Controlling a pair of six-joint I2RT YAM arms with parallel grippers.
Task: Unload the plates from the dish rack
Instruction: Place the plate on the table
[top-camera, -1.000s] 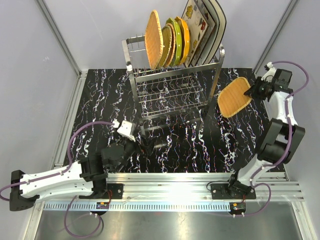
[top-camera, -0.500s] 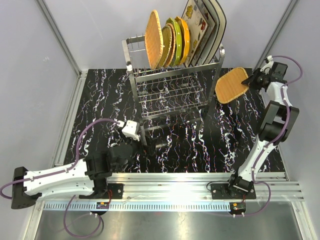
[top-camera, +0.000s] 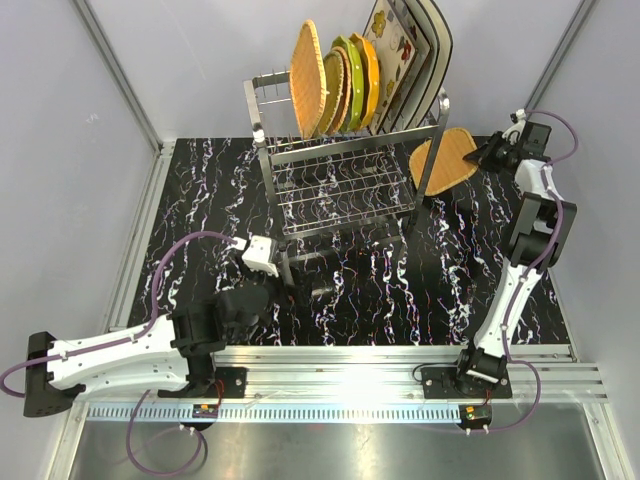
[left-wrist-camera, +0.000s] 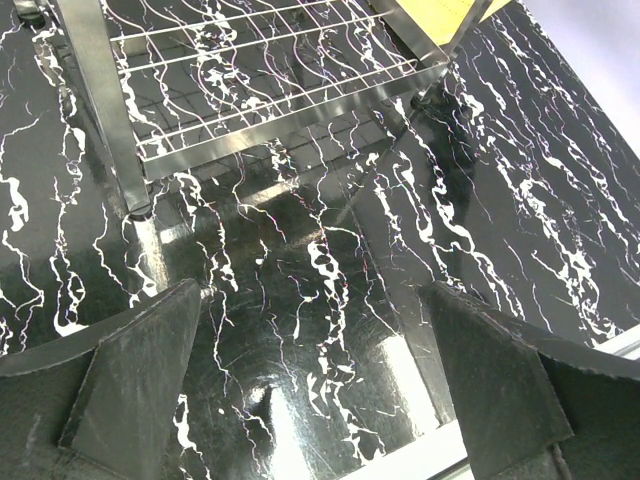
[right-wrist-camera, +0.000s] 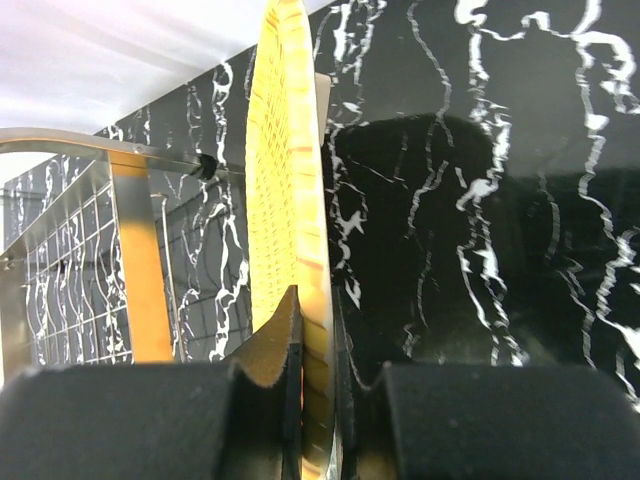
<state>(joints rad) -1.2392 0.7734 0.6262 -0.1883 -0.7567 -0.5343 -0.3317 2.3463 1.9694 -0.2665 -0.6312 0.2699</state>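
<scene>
The black marbled surface (top-camera: 200, 200) fills mid-frame in the top view. The rack (top-camera: 340, 185) stands at upper centre, plates (top-camera: 335, 80) upright in its top tier. Just right of it a tan plate (top-camera: 447, 158) hangs tilted, its rim clamped by the right pincer (top-camera: 486, 154). At lower left, the left pincer (left-wrist-camera: 315, 350) gapes wide, empty.

Worktop (top-camera: 200, 200) black, veined white like marble. Dish rack (top-camera: 340, 190) bright bare steel. Its load: tan woven plate (top-camera: 307, 78), yellow-green scalloped plate (top-camera: 352, 80), orange plate (top-camera: 368, 75), square cream plates (top-camera: 392, 55) with coloured flowers and dark rims. Held plate (top-camera: 445, 158) golden-tan weave. My right tool (top-camera: 487, 155) and left tool (left-wrist-camera: 320, 340) matt black; cables (top-camera: 165, 280) purple
</scene>
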